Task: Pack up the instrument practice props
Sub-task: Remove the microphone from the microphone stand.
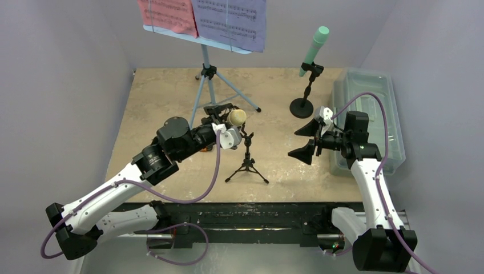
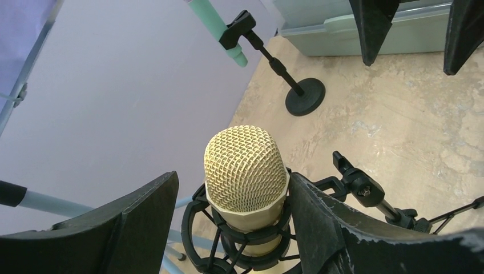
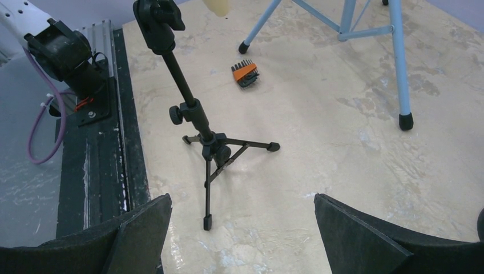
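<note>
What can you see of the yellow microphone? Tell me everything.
The yellow microphone has a pale yellow, rounded mesh head on a matching smooth body, plastic by the look. It sits head-up in a black ring-shaped shock mount atop a small black tripod near the middle of the table. The left tool brackets it, one finger on each side; whether they touch the head is unclear.

No words or numbers are readable; the pink page (image 1: 168, 14) and purple page (image 1: 231, 20) show only music staves.
</note>
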Action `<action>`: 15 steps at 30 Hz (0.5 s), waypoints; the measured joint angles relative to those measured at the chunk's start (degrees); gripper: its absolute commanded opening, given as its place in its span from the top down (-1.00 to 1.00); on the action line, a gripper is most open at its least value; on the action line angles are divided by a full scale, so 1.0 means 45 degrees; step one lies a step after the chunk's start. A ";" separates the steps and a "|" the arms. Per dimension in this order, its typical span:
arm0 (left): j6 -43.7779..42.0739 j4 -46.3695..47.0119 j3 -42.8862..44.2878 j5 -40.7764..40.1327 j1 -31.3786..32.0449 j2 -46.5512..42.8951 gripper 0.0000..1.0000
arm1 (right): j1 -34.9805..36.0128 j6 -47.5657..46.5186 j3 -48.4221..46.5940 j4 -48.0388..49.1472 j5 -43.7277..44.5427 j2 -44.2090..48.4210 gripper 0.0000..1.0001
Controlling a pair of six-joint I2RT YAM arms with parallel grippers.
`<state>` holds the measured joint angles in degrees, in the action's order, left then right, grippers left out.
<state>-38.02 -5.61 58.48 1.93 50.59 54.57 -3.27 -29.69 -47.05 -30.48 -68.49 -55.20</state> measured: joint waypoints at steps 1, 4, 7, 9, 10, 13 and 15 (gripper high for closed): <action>0.0015 0.0000 -0.0005 0.0102 -0.0005 0.0039 -0.35 | 0.0005 0.0000 0.0000 0.0000 0.0000 0.0019 -0.98; 0.0073 0.0000 -0.0029 0.0321 -0.0005 0.0151 -0.27 | 0.0005 0.0000 0.0005 -0.0005 0.0000 0.0034 -0.98; 0.0199 0.0005 -0.0049 0.0481 -0.0068 0.0316 -0.17 | 0.0000 -0.0005 0.0000 -0.0010 0.0000 0.0034 -0.98; 0.0238 0.0005 -0.0049 0.0593 -0.0073 0.0427 -0.09 | 0.0005 -0.0005 0.0000 -0.0010 0.0000 0.0034 -0.98; 0.0272 0.0005 -0.0049 0.0651 -0.0073 0.0466 -0.05 | 0.0005 -0.0005 0.0000 -0.0010 0.0000 0.0034 -0.98; 0.0340 0.0024 -0.0049 0.0772 -0.0078 0.0505 0.53 | 0.0005 -0.0005 0.0005 -0.0024 0.0000 0.0034 -0.98; 0.0452 0.0039 -0.0049 0.0855 -0.0087 0.0510 0.83 | 0.0005 -0.0005 0.0000 -0.0034 0.0000 0.0034 -0.98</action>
<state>-35.99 -5.43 58.26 5.78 50.19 56.86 -3.25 -29.71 -47.05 -30.63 -68.49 -55.05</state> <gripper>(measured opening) 0.384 0.987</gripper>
